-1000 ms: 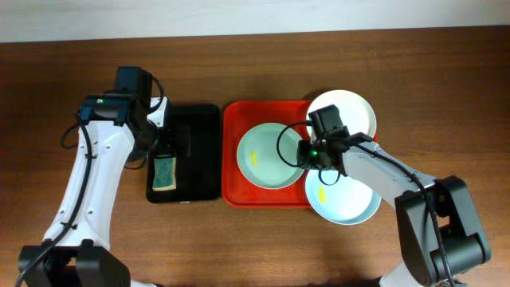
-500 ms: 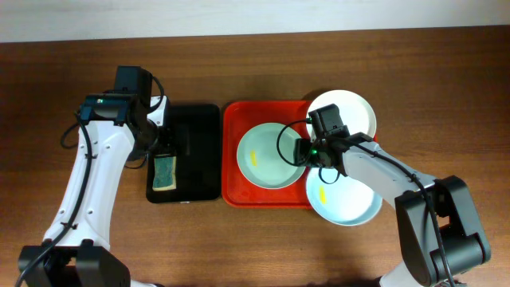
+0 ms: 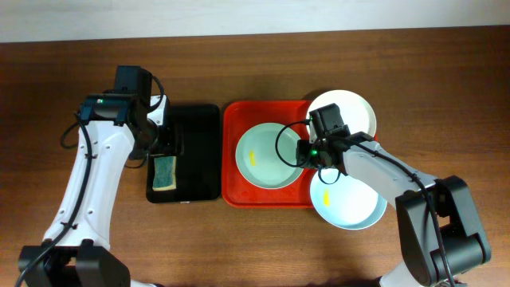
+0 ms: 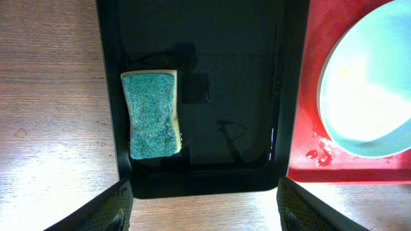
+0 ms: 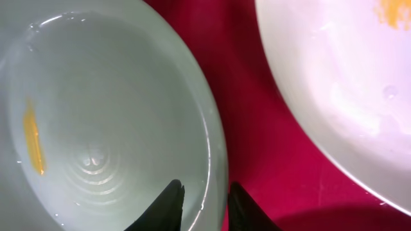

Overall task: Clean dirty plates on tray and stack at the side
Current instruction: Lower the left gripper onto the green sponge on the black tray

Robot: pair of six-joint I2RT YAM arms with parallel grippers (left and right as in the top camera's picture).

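Note:
The red tray (image 3: 231,191) holds the pale green plate (image 3: 267,155), which has a yellow smear. The white plate (image 3: 347,112) overlaps the tray's back right corner. The pale blue plate (image 3: 347,203) overlaps its front right corner. My right gripper (image 3: 305,151) (image 5: 207,208) is slightly open astride the green plate's (image 5: 96,115) right rim, one finger inside it and one over the tray (image 5: 257,128). A whitish plate (image 5: 334,83) with a yellow smear lies beyond. My left gripper (image 3: 162,147) (image 4: 209,212) hangs open over the black tray, holding nothing.
The black tray (image 3: 199,151) (image 4: 231,64) lies left of the red tray (image 4: 308,128). A green sponge (image 3: 163,173) (image 4: 152,114) rests at its front left. Bare wooden table (image 3: 72,72) surrounds both trays.
The right jaws are still a little apart around the green plate's rim. The pale blue plate has slid slightly toward the front right. The left arm barely moved.

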